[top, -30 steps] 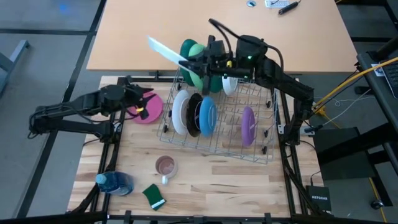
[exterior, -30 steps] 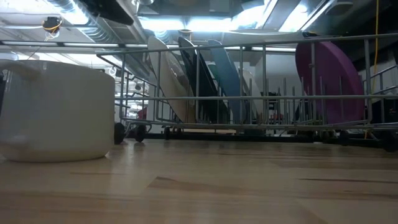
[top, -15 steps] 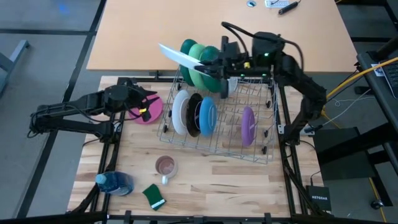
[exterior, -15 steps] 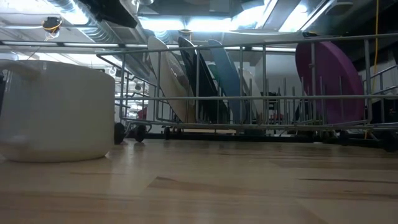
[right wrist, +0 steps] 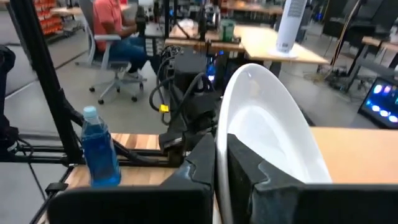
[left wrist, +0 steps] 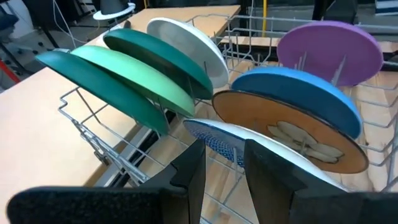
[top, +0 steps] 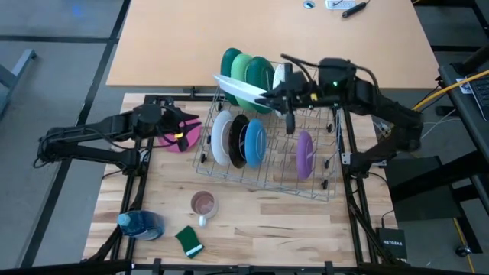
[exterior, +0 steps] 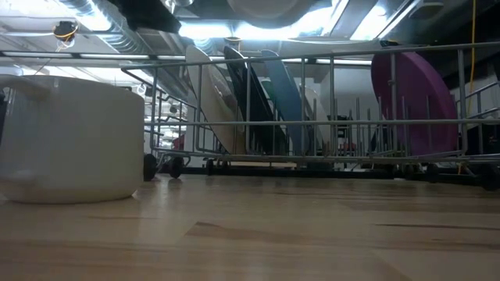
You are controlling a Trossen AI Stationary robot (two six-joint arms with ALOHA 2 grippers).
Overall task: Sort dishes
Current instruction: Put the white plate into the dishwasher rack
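High view: right gripper (top: 263, 95) clamps a white plate (top: 238, 86) above the rack (top: 321, 191) back-left corner, over the green plates (top: 246, 70) | left gripper (top: 177, 127) half-parted, holding nothing, over the pink plate (top: 186, 140) just left of rack | mug (top: 203, 204), bottle (top: 141, 224), sponge (top: 188, 241) near front edge | rack's right rows mostly free beside the purple plate (top: 304, 153).

Plates (top: 238, 141) stand in the rack (top: 321, 187); mug (top: 203, 205) in front.

Both my arms out over the table.
Right gripper (top: 269, 95) jaws pinched tight, held high; left gripper (top: 182, 126) raised too, but lower, jaws part-open.
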